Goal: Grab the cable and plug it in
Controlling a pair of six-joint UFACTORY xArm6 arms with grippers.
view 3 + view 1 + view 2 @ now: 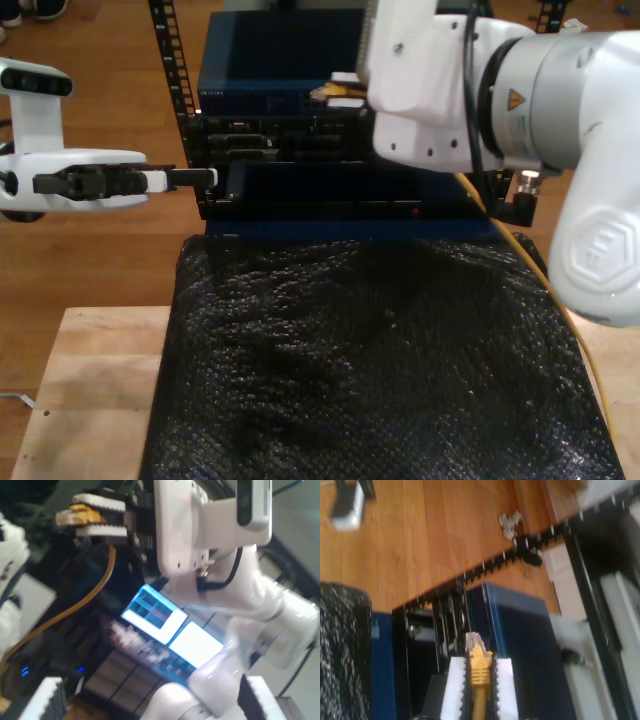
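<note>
Claw of my second gripper (479, 680) is gripping the cable (480, 672) by its plug, nearing the rack (445, 615); insertion is remaining.

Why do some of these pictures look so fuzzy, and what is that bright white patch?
The first wrist view is smeared by blur; its white patch is a glowing screen, overexposed. The second wrist view is soft too, though the yellow-orange network cable with its clear plug between my second gripper's white pads reads clearly. The exterior view is sharpest, with glints on the black bubble-textured sheet.
</note>
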